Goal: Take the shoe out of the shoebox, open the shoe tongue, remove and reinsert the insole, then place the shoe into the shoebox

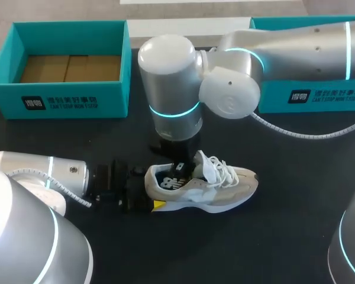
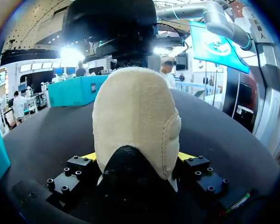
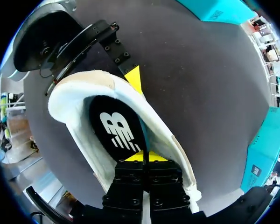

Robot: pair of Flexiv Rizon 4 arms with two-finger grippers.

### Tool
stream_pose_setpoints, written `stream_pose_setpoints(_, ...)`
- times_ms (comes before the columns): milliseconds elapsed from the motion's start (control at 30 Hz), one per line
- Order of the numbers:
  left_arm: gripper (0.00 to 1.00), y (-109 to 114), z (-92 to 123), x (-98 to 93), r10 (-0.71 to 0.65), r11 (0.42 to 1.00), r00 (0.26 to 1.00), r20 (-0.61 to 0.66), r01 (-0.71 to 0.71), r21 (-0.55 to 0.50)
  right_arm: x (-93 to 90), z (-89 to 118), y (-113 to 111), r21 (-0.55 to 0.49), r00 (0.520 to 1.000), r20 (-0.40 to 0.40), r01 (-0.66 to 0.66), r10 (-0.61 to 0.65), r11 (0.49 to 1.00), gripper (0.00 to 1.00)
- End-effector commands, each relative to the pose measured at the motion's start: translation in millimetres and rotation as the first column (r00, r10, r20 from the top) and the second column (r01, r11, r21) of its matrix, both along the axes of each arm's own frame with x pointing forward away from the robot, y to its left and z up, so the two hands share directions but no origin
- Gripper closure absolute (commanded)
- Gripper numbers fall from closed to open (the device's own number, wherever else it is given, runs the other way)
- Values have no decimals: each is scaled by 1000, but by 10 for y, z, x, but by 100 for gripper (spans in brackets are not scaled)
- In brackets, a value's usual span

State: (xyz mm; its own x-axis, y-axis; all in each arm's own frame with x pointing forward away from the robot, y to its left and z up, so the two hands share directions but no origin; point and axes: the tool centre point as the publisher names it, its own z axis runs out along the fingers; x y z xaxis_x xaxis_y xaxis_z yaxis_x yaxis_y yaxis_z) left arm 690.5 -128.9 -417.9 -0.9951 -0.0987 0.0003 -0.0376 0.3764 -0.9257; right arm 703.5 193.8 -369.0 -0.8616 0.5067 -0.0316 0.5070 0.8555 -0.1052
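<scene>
A beige sneaker (image 1: 207,186) with white laces stands upright on the black table, heel toward my left arm. My left gripper (image 1: 154,192) holds the heel (image 2: 135,121) between its two fingers, one yellow tip (image 2: 89,156) on each side. My right gripper (image 1: 178,168) comes down from above into the shoe's opening. In the right wrist view its tips (image 3: 143,156) are pressed together on the black insole (image 3: 114,126) with a white logo, inside the shoe (image 3: 84,93). A teal strip shows along the insole's edge. The open teal shoebox (image 1: 71,100) stands at the back left.
A second teal box (image 1: 319,94) sits at the back right, partly behind my right arm. A grey cable (image 1: 302,135) from that arm loops over the table to the right of the shoe. Bare black tabletop lies in front of the shoe.
</scene>
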Motion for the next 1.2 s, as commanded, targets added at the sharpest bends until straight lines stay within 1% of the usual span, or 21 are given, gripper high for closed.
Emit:
stream_pose_setpoints(33,100,-5,-15,-11,3,1000,1000,0,-3,3,-17,146,-137,6,1000,15,8,-8,1000,100)
stream_pose_setpoints(233,100,-5,-15,-11,3,1000,1000,0,-3,3,10,273,-207,-9,999,34,27,-27,1000,100)
stream_pose_setpoints(500,100,-5,-15,-11,3,1000,1000,0,-3,3,45,430,-179,9,998,56,28,-28,1000,100)
stream_pose_setpoints(800,100,-5,-15,-11,3,1000,1000,0,-3,3,47,528,-161,32,996,82,44,-46,999,100)
stream_pose_setpoints(933,100,-5,-15,-11,3,1000,1000,0,-3,3,36,566,-118,54,995,91,39,-44,998,100)
stream_pose_setpoints(1200,100,-5,-15,-11,3,1000,1000,0,-3,3,25,658,2,133,992,120,23,-39,991,100)
